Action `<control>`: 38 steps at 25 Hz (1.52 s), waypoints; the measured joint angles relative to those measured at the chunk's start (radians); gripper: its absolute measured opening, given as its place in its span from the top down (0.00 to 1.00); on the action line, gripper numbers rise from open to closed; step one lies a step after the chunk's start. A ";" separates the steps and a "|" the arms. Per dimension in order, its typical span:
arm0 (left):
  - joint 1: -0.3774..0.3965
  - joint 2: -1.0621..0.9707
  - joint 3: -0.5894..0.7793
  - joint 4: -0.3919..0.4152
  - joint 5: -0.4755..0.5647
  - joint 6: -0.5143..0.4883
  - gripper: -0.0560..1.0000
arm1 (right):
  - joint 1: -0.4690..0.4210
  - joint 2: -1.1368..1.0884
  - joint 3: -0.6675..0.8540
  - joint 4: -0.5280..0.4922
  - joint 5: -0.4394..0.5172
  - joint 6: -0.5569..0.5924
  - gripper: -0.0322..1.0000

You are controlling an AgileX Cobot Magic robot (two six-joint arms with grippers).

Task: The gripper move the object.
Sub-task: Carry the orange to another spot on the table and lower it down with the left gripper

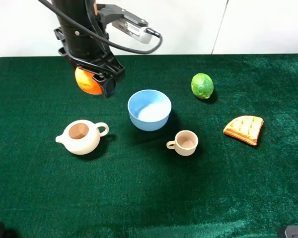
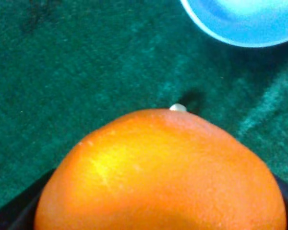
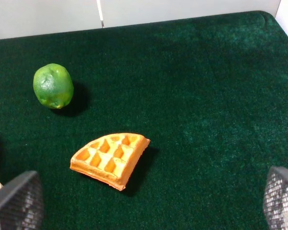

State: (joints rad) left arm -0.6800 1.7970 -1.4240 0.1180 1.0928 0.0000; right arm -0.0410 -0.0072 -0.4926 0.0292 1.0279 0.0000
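orange point(image 1: 86, 84) sits at the far left of the green table point(image 1: 149, 203) in the high view. it is mostly covered by the left fingers point(image 1: 109, 85), which come straight down on it from above. only its lower left side shows under the black housing. the fingers are clamped on its sides: one dark finger runs down its right flank and the other is hidden behind the arm. a top-down grip like this probably suits a round fruit that would roll if nudged. i cannot tell whether it rests on the felt or hangs just clear of it. the blue bowl point(image 1: 149, 109) is near on its right and the lidless teapot point(image 1: 82, 136) is closer to the camera. the small cup point(image 1: 185, 142), lime point(image 1: 202, 85) and waffle wedge point(image 1: 244, 129) lie farther right.

the lower half of the left wrist view is mostly filled by the orange point(image 2: 158, 177), seated deep between the fingers point(image 2: 14, 215), whose dark edges show at both lower corners. a small pale stem nub points toward the bowl point(image 2: 216, 36) across a strip of table point(image 2: 62, 72).

in the right wrist view the right fingers point(image 3: 14, 201) stand wide apart and hold nothing, above the lime point(image 3: 53, 86) and waffle wedge point(image 3: 110, 158). the orange is not in this view. this arm looks parked aside, leaving the move to the left one.
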 joint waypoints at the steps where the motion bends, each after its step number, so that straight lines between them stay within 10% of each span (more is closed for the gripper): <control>1: -0.013 0.000 0.004 0.000 -0.002 0.000 0.24 | 0.000 0.000 0.000 0.000 0.000 0.000 0.30; 38: -0.248 -0.173 0.629 -0.044 -0.394 -0.177 0.24 | 0.000 0.000 0.000 0.001 0.000 0.000 0.30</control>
State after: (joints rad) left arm -0.9280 1.6236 -0.7953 0.0737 0.6986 -0.1773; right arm -0.0410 -0.0072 -0.4926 0.0303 1.0279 0.0000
